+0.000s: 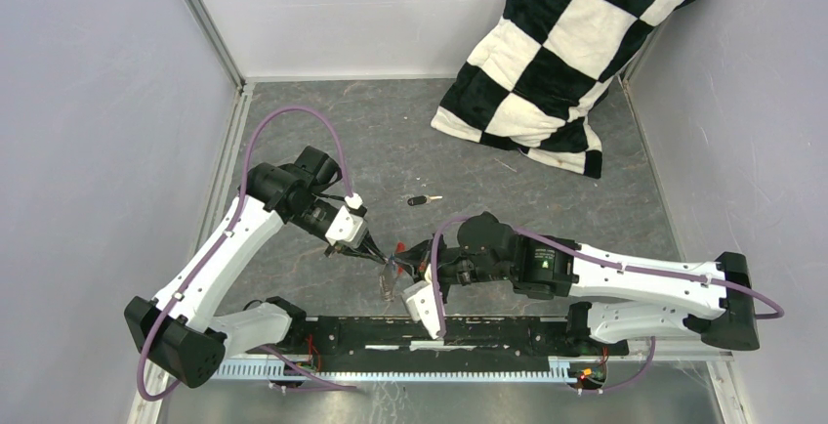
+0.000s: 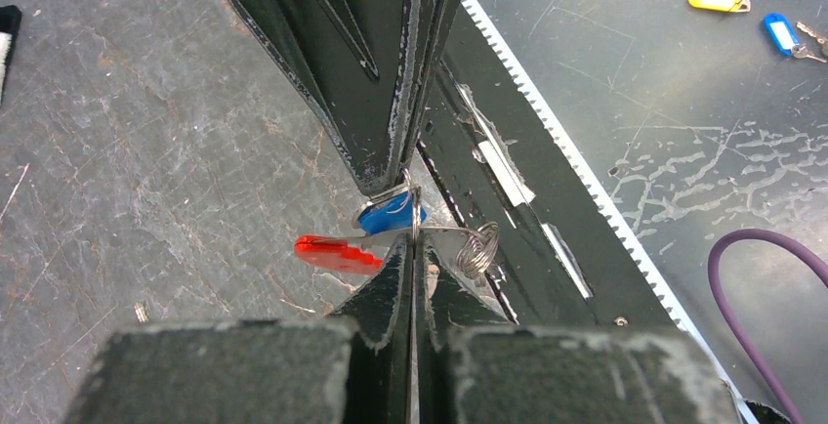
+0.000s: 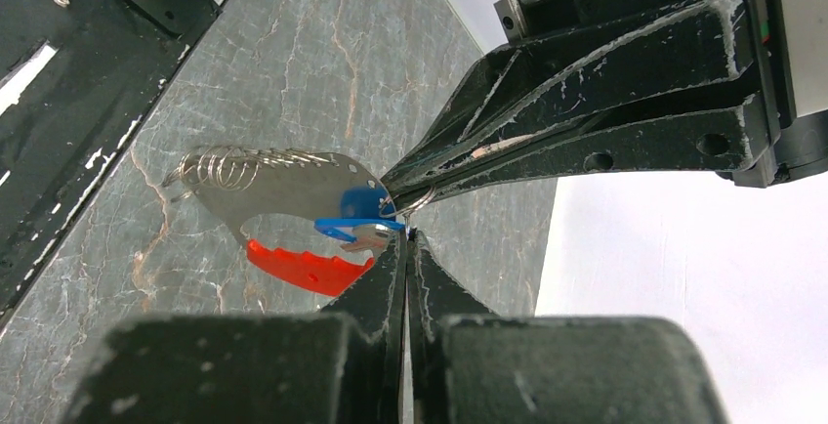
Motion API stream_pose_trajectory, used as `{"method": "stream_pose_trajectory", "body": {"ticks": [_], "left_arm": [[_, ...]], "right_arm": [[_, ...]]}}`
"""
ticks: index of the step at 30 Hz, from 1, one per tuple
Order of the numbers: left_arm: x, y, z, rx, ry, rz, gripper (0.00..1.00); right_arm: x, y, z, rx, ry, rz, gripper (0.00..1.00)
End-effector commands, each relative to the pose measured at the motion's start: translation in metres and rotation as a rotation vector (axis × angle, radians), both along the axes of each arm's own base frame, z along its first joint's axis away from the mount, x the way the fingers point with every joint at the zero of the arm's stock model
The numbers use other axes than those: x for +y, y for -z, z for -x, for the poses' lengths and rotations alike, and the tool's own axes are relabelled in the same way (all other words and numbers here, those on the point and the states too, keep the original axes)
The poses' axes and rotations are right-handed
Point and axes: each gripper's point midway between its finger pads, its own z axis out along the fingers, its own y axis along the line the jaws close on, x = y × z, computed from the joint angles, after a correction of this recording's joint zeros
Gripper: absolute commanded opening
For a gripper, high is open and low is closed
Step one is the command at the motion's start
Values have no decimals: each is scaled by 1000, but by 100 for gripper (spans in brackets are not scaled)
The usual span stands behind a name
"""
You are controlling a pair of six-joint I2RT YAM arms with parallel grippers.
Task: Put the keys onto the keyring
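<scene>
Keyring (image 3: 293, 185) pinched between left tool (image 2: 415, 238) and right tool (image 3: 402, 236), both fully closed; blue key (image 3: 356, 204) at tips.

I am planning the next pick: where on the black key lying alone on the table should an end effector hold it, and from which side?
Probably its black head, from straight above, pinching across its width. The key lies flat on the table with nothing touching it, and the head is wider than the thin silver blade.
</scene>
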Motion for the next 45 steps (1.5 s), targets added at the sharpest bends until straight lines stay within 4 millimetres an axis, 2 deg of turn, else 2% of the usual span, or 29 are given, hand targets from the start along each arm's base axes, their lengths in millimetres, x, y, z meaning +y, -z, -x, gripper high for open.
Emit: {"method": "stream_pose_trajectory", "body": {"ticks": [1, 26, 30, 38, 45], "left_arm": [[-4, -9, -1, -31, 1, 39, 2], [-2, -4, 1, -32, -2, 19, 2], [-3, -6, 0, -34, -10, 24, 2], [-3, -11, 2, -27, -16, 34, 2], [-4, -13, 1, -23, -17, 35, 2]], "right_arm": [[10, -29, 2, -19, -10, -79, 0], [12, -42, -1, -2, 17, -120, 0], [12, -39, 0, 1, 15, -106, 0], [-4, -26, -3, -5, 49, -80, 0], [-10, -19, -1, 0, 46, -61, 0]]}}
